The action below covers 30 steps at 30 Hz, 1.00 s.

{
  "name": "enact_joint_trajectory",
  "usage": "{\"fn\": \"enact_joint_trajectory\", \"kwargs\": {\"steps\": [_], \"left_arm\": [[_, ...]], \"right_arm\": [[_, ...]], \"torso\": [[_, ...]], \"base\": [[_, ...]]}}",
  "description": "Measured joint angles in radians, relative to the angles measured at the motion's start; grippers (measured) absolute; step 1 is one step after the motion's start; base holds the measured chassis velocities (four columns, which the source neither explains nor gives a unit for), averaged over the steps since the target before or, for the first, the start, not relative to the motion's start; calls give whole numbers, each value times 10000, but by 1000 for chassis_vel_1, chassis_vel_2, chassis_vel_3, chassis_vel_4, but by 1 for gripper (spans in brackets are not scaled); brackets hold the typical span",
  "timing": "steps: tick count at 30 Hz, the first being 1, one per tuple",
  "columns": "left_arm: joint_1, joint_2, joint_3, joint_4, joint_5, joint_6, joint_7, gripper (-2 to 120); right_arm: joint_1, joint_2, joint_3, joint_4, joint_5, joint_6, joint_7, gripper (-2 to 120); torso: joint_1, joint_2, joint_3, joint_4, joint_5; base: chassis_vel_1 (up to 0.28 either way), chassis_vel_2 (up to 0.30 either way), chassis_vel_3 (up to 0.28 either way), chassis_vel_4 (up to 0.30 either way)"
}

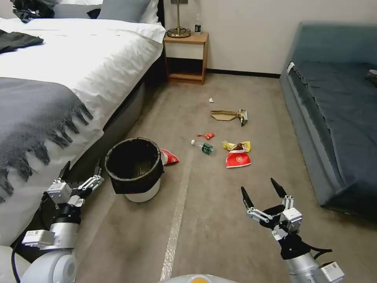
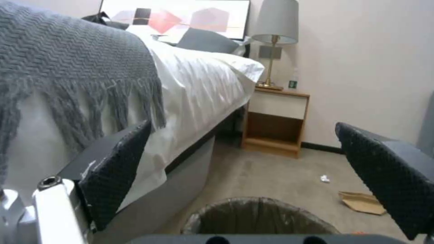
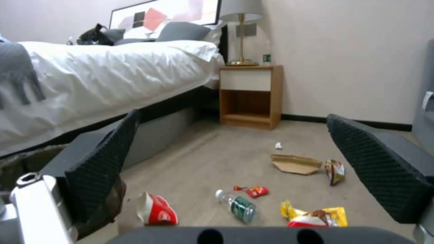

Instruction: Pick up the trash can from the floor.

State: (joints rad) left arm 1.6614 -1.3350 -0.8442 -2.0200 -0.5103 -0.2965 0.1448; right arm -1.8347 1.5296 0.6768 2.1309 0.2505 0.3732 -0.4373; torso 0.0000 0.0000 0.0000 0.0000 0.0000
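- The trash can point(image 1: 135, 173) is one small round white bin, upright, with a black bag folded over its rim.
- It stands on the floor point(image 1: 220, 228) beside the bed point(image 1: 78, 67), at about 8 o'clock in the head view.
- The left gripper point(image 1: 80, 171), fingers spread and holding nothing, hovers just at the can's 9 o'clock.
- The right gripper point(image 1: 262, 192), also spread and empty, is well apart at its 4 o'clock.
- One plastic bottle point(image 1: 203, 146) lies at the can's 2 o'clock, one red cup point(image 1: 169, 157) against its side.
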Motion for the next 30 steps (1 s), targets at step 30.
{"fn": "enact_joint_trajectory", "kwargs": {"steps": [30], "left_arm": [[-1335, 991, 78, -1038, -4612, 5105, -4208, 100]], "right_arm": [[-48, -110, -91, 160, -602, 406, -136, 100]], "torso": [[0, 0, 0, 0, -1]], "base": [[-5, 2, 3, -3]]}}
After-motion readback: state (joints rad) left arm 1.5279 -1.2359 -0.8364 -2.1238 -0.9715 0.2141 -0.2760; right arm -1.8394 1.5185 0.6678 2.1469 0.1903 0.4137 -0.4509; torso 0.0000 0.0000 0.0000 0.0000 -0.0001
